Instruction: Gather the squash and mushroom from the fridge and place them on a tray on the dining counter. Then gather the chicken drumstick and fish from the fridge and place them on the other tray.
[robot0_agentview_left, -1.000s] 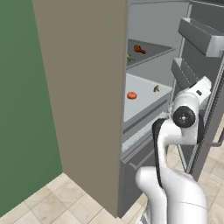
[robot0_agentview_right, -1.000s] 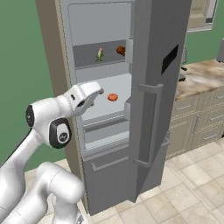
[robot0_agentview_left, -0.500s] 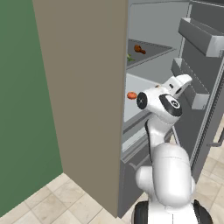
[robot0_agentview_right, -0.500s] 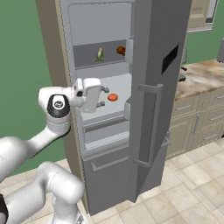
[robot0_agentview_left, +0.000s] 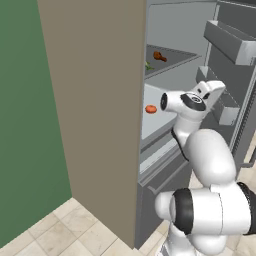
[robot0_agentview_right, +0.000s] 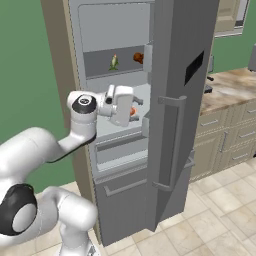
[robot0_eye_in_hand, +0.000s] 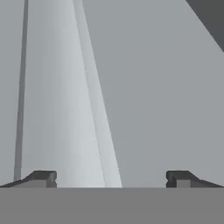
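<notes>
The fridge (robot0_agentview_right: 175, 60) stands open. On its upper shelf lie a yellow-green squash (robot0_agentview_right: 114, 62) (robot0_agentview_left: 148, 65) and a reddish-brown chicken drumstick (robot0_agentview_right: 138, 57) (robot0_agentview_left: 159, 56). A red-orange round item (robot0_agentview_left: 150, 109) (robot0_agentview_right: 133, 111) sits on the middle shelf. My gripper (robot0_agentview_right: 136, 102) reaches in over that middle shelf, partly covering the round item in the right base view. In the hand view my gripper (robot0_eye_in_hand: 111, 177) is open, with bare grey fridge wall beyond its fingertips (robot0_eye_in_hand: 43, 177). The mushroom, fish, both trays and the dining counter are out of view.
The open fridge door (robot0_agentview_left: 235, 75) with its bins hangs close on the arm's right, and its bar handle (robot0_agentview_right: 167, 145) faces the room. Closed drawers (robot0_agentview_right: 120, 152) lie under the middle shelf. A wall counter with beige cabinets (robot0_agentview_right: 230, 95) stands to the right.
The arm has folded and turned, carrying the hand further in over the middle shelf. The jaws have stayed open.
</notes>
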